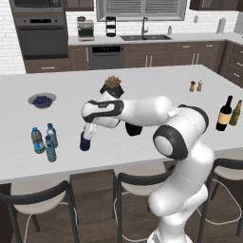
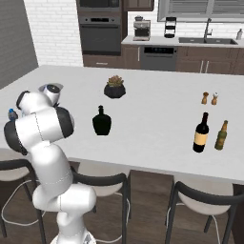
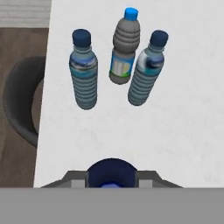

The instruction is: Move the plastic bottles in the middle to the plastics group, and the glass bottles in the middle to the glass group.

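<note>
My gripper (image 1: 88, 134) is shut on the opaque navy plastic bottle (image 1: 85, 143), held upright low over the island counter (image 1: 142, 80). In the hand view its dark blue top (image 3: 111, 171) sits between my fingers (image 3: 147, 179). Just left of it stand three clear blue-capped bottles, the plastics group (image 1: 46, 141); from the hand they show as two ribbed ones (image 3: 83, 76) (image 3: 146, 74) and a stouter grey one (image 3: 124, 50). The squat black glass bottle (image 2: 101, 121) stands mid-counter. At the right end are the tall wine bottle (image 1: 224, 114) (image 2: 201, 133) and the olive-green bottle (image 1: 235, 113) (image 2: 221, 136).
A bowl of blueberries (image 1: 42, 99) sits at the back left and a potted plant (image 1: 113, 84) (image 2: 115, 88) at the back middle. Salt and pepper shakers (image 1: 195, 86) (image 2: 209, 98) stand back right. Stools (image 1: 38, 197) line the near counter edge, close to the plastics group.
</note>
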### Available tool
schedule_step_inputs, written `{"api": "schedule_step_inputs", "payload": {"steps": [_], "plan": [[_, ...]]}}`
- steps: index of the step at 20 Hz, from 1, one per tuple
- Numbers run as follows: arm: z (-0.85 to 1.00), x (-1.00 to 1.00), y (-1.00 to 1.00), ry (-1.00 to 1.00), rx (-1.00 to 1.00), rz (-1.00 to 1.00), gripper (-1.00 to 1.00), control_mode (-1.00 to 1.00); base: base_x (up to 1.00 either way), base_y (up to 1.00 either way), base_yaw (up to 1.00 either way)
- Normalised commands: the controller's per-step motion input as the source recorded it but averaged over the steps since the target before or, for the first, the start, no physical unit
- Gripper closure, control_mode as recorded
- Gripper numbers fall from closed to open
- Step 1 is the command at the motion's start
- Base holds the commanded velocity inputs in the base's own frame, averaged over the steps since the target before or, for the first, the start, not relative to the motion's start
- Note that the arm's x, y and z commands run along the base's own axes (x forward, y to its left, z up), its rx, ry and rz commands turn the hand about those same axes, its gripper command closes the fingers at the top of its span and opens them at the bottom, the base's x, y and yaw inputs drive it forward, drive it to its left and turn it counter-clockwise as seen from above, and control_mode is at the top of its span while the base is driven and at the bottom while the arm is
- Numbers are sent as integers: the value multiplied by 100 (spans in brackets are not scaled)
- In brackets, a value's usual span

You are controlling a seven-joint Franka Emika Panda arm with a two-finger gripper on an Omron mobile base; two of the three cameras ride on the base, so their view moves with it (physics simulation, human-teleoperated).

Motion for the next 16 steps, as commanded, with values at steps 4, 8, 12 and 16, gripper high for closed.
{"api": "schedule_step_inputs", "payload": {"steps": [4,8,12,16], "plan": [[0,10,39,-2,5,10,100,-100,0,0,0],[0,9,29,0,1,2,100,-100,0,0,0],[0,3,29,0,0,0,100,-100,0,0,0],[0,13,26,0,0,0,100,-100,0,0,0]]}}
